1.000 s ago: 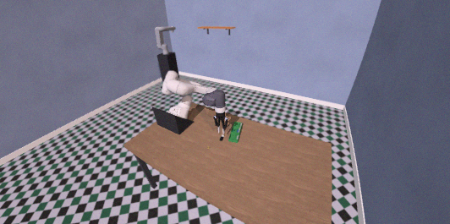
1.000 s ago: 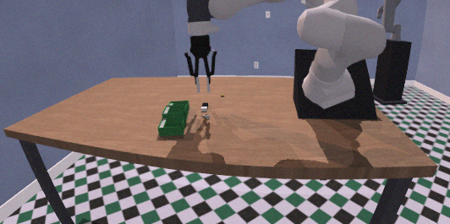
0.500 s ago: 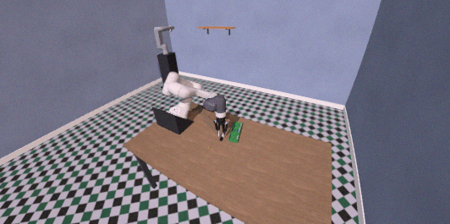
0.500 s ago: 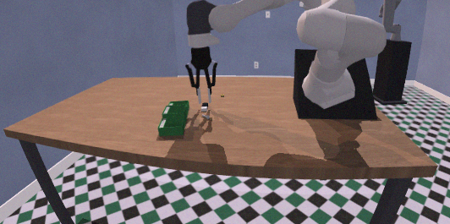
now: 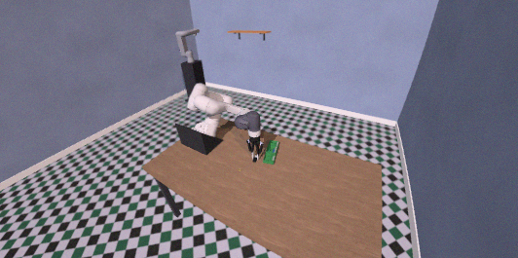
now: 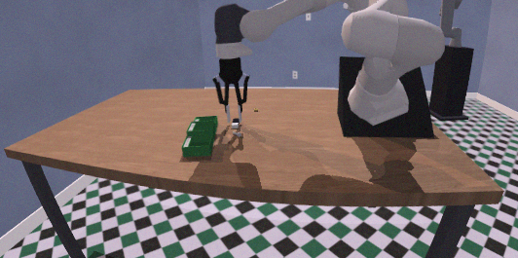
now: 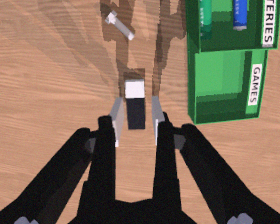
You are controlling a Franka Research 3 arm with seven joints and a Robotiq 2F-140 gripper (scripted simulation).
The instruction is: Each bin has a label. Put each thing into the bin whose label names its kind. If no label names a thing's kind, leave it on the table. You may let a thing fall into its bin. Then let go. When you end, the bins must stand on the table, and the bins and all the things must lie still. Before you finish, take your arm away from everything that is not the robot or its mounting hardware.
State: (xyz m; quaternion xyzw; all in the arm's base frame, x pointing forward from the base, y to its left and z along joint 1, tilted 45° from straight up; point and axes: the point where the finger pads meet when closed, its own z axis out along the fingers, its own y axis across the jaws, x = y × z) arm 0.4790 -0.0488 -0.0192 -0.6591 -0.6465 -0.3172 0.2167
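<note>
My gripper (image 5: 255, 157) (image 6: 234, 119) (image 7: 137, 106) is partly open, pointing down, with its fingers either side of a small black and white block (image 6: 236, 125) (image 7: 135, 90). Gaps show between the block and both fingers in the wrist view. A grey-white bolt-like piece (image 6: 238, 134) (image 7: 122, 27) lies beyond the block. A green bin labelled GAMES (image 7: 191, 102) shows no thing inside. The adjoining green bin (image 7: 192, 30), its label cut off to "TERIES", holds a green battery (image 7: 206, 17) and a blue battery (image 7: 239, 15). A tiny dark thing (image 5: 240, 170) (image 6: 255, 110) lies apart, too small to identify.
The row of green bins (image 5: 267, 162) (image 6: 198, 152) stands close beside the gripper. A black panel (image 5: 194, 139) (image 6: 350, 122) stands on the table (image 5: 312, 195) (image 6: 122, 112) near the arm's base. The arm casts shadows around the bolt-like piece.
</note>
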